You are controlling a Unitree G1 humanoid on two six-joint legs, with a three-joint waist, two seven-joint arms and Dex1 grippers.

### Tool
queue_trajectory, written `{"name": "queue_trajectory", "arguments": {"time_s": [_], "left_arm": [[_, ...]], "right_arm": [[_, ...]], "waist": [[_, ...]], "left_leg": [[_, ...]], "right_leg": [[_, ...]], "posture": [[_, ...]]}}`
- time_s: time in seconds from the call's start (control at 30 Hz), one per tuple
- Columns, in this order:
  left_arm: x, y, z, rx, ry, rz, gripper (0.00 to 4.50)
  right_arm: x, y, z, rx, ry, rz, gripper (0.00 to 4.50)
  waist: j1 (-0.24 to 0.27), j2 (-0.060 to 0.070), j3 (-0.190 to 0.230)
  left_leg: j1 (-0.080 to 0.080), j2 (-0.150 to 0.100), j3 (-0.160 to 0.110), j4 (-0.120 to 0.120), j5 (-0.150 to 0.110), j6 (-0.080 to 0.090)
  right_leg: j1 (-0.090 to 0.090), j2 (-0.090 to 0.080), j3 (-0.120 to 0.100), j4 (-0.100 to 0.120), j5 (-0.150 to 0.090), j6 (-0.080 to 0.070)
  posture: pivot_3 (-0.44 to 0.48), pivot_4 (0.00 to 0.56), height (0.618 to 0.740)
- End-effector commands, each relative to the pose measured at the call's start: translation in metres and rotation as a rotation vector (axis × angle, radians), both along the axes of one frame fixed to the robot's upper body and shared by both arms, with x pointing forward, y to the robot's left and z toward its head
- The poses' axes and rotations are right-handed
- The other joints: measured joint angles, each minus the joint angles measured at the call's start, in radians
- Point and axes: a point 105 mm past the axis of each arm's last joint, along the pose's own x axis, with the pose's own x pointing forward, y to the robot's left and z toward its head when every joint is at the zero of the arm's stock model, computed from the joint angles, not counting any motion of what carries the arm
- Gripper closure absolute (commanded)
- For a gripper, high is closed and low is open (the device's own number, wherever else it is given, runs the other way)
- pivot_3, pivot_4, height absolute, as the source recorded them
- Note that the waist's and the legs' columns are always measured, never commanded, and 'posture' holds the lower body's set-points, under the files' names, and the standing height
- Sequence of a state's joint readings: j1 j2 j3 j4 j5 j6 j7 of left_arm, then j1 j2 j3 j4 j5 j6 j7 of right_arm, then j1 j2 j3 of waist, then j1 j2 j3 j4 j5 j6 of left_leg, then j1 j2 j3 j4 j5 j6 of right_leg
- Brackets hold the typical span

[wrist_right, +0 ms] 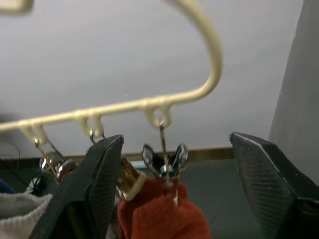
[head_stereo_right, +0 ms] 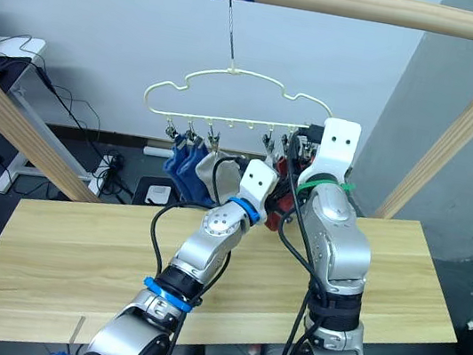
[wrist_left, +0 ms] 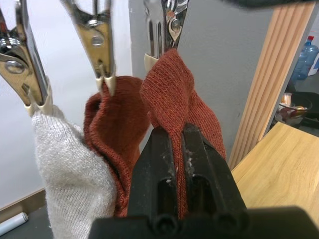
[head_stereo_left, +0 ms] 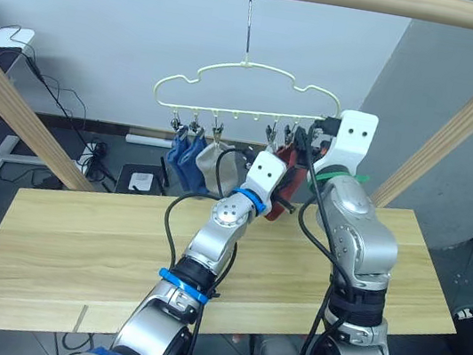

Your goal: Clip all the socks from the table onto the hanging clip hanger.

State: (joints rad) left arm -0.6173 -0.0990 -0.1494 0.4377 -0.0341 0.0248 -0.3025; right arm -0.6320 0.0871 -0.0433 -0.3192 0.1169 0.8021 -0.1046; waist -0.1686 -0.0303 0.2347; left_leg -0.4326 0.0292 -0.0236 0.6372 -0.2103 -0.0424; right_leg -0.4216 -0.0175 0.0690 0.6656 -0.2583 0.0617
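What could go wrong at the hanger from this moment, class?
1. The left gripper is shut on the last rust-red sock, which already hangs in the end clip. Pulling away before letting go could tug it free.
2. The right gripper is open, its fingers either side of that clip; a squeeze on the clip might open it and drop the sock.
3. The clip hanger hangs from one hook, so a nudge could set it swinging.
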Motion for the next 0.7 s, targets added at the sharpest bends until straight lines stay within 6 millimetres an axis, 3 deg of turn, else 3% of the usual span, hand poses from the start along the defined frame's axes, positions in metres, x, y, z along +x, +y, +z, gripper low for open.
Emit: {"name": "queue_trajectory", "arguments": {"time_s": [0.03, 0.17, 0.33, 0.4, 0.5, 0.7], "left_arm": [[-0.008, -0.004, 0.010, 0.005, -0.033, -0.068, 3.13], [-0.020, 0.000, 0.007, 0.051, -0.042, -0.150, 1.96], [-0.053, 0.019, 0.013, 0.094, -0.051, -0.307, 0.52], [-0.062, 0.038, 0.019, 0.113, -0.056, -0.323, 0.00], [-0.070, 0.073, 0.030, 0.136, -0.039, -0.319, 0.00], [-0.079, 0.148, 0.042, 0.270, 0.021, -0.230, 0.00]], "right_arm": [[-0.016, -0.002, 0.017, -0.009, -0.077, 0.073, 1.04], [-0.035, 0.003, 0.019, -0.085, -0.110, 0.219, 1.04], [-0.053, -0.009, 0.015, -0.205, -0.119, 0.336, 1.04], [-0.059, -0.010, 0.014, -0.259, -0.123, 0.408, 0.68], [-0.065, -0.015, 0.008, -0.330, -0.103, 0.496, 0.02], [-0.069, -0.038, 0.001, -0.481, -0.063, 0.607, 0.02]], "waist": [[0.000, 0.000, 0.000], [0.000, 0.000, 0.000], [-0.001, 0.001, 0.001], [-0.002, 0.001, 0.001], [-0.002, 0.002, 0.001], [0.001, 0.001, 0.000]], "left_leg": [[0.000, 0.000, 0.000, -0.001, 0.000, 0.000], [0.000, 0.000, 0.001, -0.006, 0.000, 0.000], [0.000, 0.000, 0.000, -0.008, 0.000, 0.000], [0.000, 0.000, 0.000, -0.008, 0.000, 0.000], [0.001, 0.000, 0.000, -0.007, 0.000, 0.000], [0.002, 0.000, 0.001, -0.007, 0.001, 0.001]], "right_leg": [[0.000, 0.000, 0.000, -0.001, 0.000, 0.000], [0.000, -0.001, 0.000, -0.004, 0.000, 0.000], [-0.001, 0.000, 0.000, -0.004, 0.000, -0.001], [-0.001, 0.000, 0.000, -0.004, 0.000, 0.000], [-0.001, 0.000, 0.000, -0.003, 0.000, 0.000], [0.000, 0.000, 0.000, -0.004, 0.000, 0.000]], "posture": [[-0.231, 0.234, 0.740], [-0.235, 0.233, 0.740], [-0.242, 0.225, 0.740], [-0.240, 0.217, 0.740], [-0.218, 0.202, 0.740], [-0.171, 0.164, 0.740]]}}
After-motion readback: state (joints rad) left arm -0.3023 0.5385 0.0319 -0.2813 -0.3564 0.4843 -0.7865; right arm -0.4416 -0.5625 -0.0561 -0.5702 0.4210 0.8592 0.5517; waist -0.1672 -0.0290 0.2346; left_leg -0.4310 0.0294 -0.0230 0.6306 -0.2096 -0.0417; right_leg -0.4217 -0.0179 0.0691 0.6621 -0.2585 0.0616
